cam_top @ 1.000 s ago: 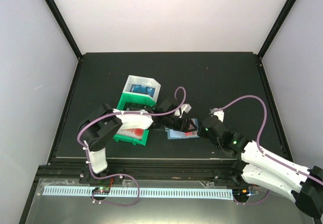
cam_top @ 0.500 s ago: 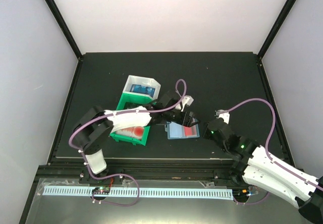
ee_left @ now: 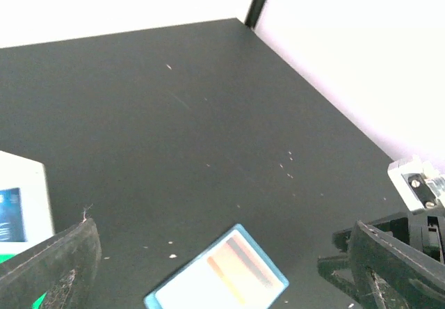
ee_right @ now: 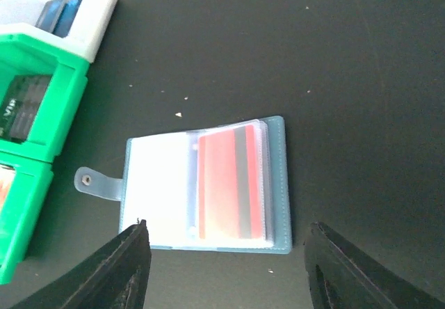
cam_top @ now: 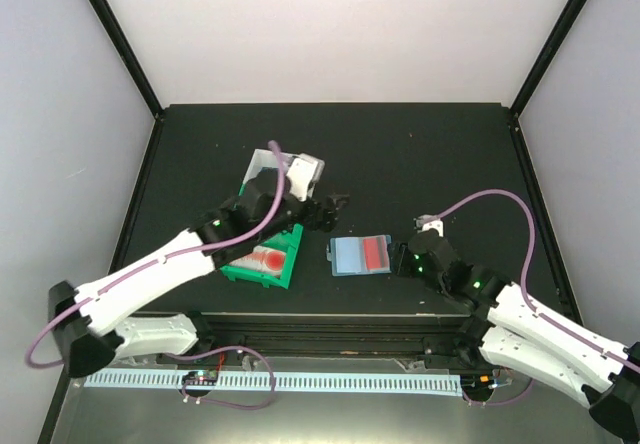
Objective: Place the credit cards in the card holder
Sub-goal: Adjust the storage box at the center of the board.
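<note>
The teal card holder (cam_top: 350,257) lies open on the black table, snap tab to the left. A red credit card (ee_right: 231,184) sits in its clear right-hand sleeve, and the left page is blank white. My right gripper (ee_right: 228,225) hovers open just near of the holder, one finger off each of its sides, holding nothing; in the top view the right gripper (cam_top: 405,260) is by the holder's right edge. My left gripper (cam_top: 335,209) is wide open and empty, up and left of the holder (ee_left: 222,279). More credit cards, red-and-white (cam_top: 262,261), black (ee_right: 21,111) and blue (ee_right: 59,13), lie in the bins.
A green bin (cam_top: 283,269) with two compartments stands left of the holder, and a white bin (cam_top: 305,169) sits behind it, partly under my left arm. The right arm's wrist (ee_left: 417,191) shows at the right edge of the left wrist view.
Both grippers opened; the left drew back from the holder, up and leftward, the right stayed in place. The holder now lies uncovered with the red card in its sleeve.
</note>
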Motion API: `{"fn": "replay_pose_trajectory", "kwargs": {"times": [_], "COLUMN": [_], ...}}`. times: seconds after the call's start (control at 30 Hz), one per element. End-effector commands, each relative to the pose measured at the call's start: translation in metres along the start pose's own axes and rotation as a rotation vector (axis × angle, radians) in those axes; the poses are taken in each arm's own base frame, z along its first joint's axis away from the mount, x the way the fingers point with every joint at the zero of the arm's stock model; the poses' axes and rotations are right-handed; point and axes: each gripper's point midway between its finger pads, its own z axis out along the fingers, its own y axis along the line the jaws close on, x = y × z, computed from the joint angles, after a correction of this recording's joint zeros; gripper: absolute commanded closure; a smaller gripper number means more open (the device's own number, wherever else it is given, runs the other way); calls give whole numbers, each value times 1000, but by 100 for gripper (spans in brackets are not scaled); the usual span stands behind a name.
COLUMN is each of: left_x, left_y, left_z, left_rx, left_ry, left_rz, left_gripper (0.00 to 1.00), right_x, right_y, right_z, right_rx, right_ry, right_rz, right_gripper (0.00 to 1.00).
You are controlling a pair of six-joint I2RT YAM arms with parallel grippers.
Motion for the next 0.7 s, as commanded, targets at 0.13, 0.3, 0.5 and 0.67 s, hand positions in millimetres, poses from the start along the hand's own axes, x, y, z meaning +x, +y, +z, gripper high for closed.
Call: {"fn": "replay_pose_trajectory", "kwargs": {"times": [0.13,0.3,0.5,0.67], "left_x": [10,35,37,26], "left_y": [64,99,155,201], "left_z": [-45,-30,13,61], "left_rx": [-221,-280,-363,-409], "left_ry": [-33,82,183,297], "left_rz": [26,-81,-181,-248], "left_gripper": [1,6,20,32], "right_x": [-15,-16,-37,-38], "right_y": [13,16,8,-6], "right_z": [6,26,61,88], "right_rx": [1,23,100,163], "right_ry": [-29,-14,-10,33], "right_rz": [-74,-99,-89,-34], "right_gripper": [33,32,32,33]}}
